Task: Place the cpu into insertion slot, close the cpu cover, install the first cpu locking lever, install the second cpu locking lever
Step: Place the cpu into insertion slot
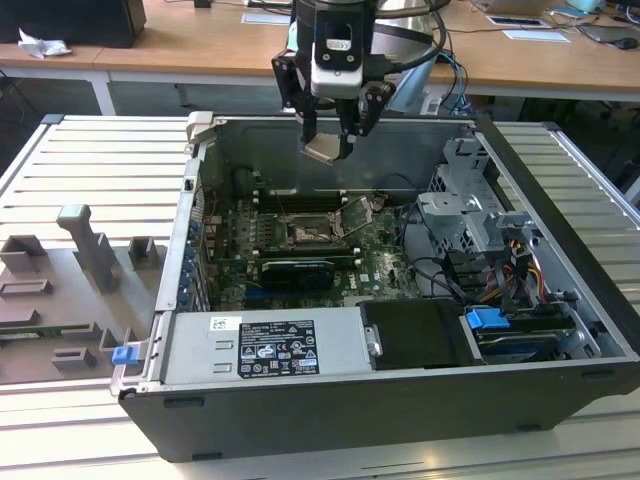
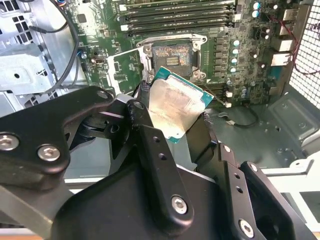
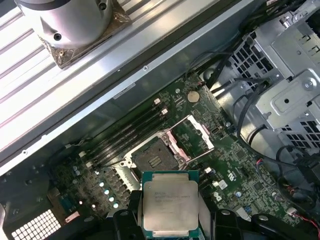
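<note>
My gripper [image 1: 330, 138] hangs above the open computer case, shut on the cpu [image 1: 326, 150], a flat square chip with a pale metal top. Both wrist views show the cpu [image 2: 175, 107] [image 3: 170, 202] pinched by its edges between the black fingers [image 2: 145, 127]. Well below it on the green motherboard lies the insertion slot [image 1: 308, 232] [image 2: 172, 56] [image 3: 152, 157], bare and uncovered. The cpu cover [image 1: 356, 214] [image 2: 125, 67] [image 3: 193, 133], a thin metal frame with a window, stands swung open beside the slot. The cpu is tilted and is touching nothing but the fingers.
Case walls ring the motherboard. A black card [image 1: 295, 270] lies just in front of the slot, with the labelled power supply [image 1: 265, 345] nearer still. A metal drive cage [image 1: 470, 200] and cables [image 1: 520, 270] fill the exterior view's right. A grey fixture tray [image 1: 70, 290] sits outside on the left.
</note>
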You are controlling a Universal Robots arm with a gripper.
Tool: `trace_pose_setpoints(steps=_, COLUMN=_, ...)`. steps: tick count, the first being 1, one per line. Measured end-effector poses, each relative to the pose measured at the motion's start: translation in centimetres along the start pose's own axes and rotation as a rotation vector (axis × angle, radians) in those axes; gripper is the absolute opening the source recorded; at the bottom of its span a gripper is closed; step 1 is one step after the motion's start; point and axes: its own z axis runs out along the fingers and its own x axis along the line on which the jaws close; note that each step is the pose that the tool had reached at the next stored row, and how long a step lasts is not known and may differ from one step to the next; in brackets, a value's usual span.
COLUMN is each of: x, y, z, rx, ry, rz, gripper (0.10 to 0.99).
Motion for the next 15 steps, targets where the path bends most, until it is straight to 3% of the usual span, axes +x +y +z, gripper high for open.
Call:
trace_pose_setpoints(steps=5, x=0.00, y=-0.01, z=0.14, rx=-0.001, ry=-0.0030, rz=0.035, gripper=0.537)
trace_pose_setpoints(steps=15, x=-0.01, y=-0.04, z=0.46, rx=-0.004, ry=-0.0195, rz=0.224, gripper=0.537)
